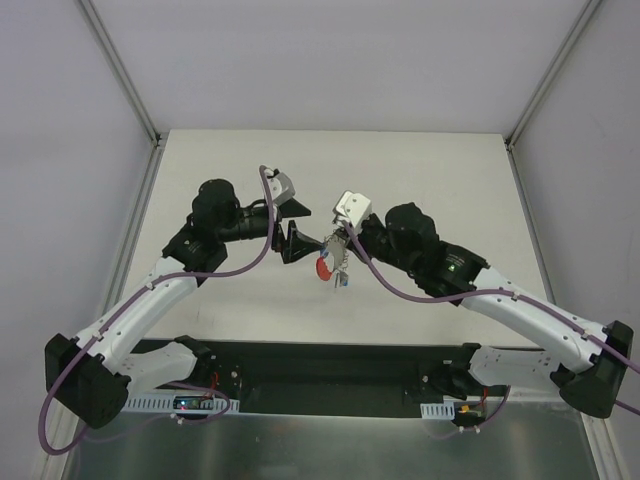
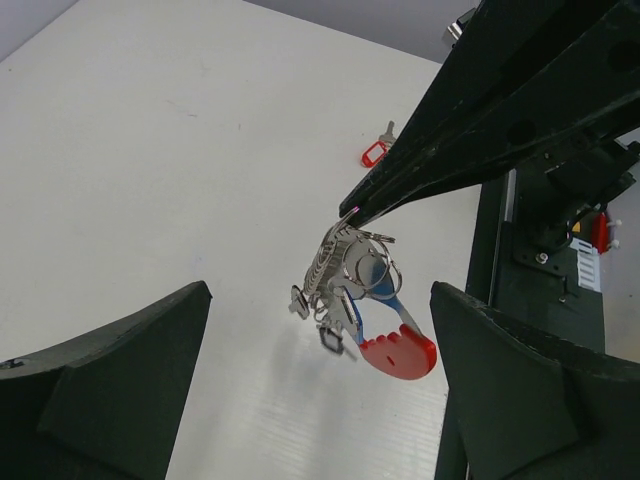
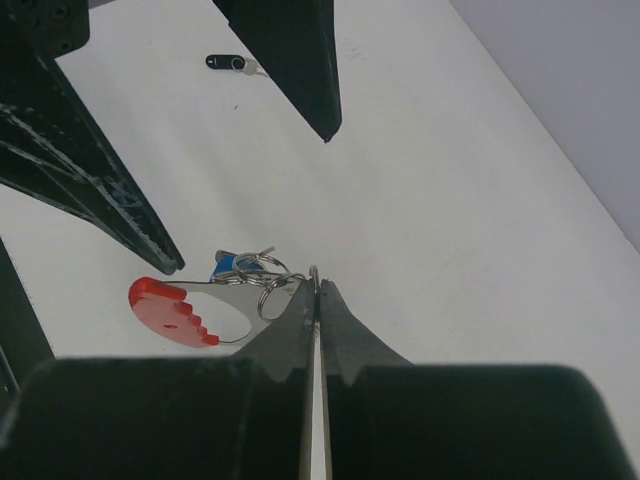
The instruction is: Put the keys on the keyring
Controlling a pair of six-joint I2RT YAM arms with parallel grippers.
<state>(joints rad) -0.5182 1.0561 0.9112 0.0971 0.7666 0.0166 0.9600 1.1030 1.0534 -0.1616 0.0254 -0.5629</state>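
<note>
My right gripper (image 1: pixel 336 243) is shut on the silver keyring (image 3: pixel 268 285) and holds it above the table. In the right wrist view its jaws (image 3: pixel 315 288) are pinched on a ring. The red curved clip (image 3: pixel 170 310) and the blue key (image 3: pixel 232 265) hang from the ring. In the left wrist view the cluster (image 2: pixel 350 265) dangles from the right fingertips, with the red clip (image 2: pixel 398 355) lowest. My left gripper (image 1: pixel 295 240) is open and empty, its fingertips just short of the hanging keyring. The red-tag key (image 2: pixel 375 152) and the black key (image 3: pixel 225 62) lie on the table.
The white table (image 1: pixel 440 180) is bounded by grey walls with metal posts at the back corners. The arm bases and a black rail (image 1: pixel 330 375) run along the near edge. Both arms meet over the table's middle.
</note>
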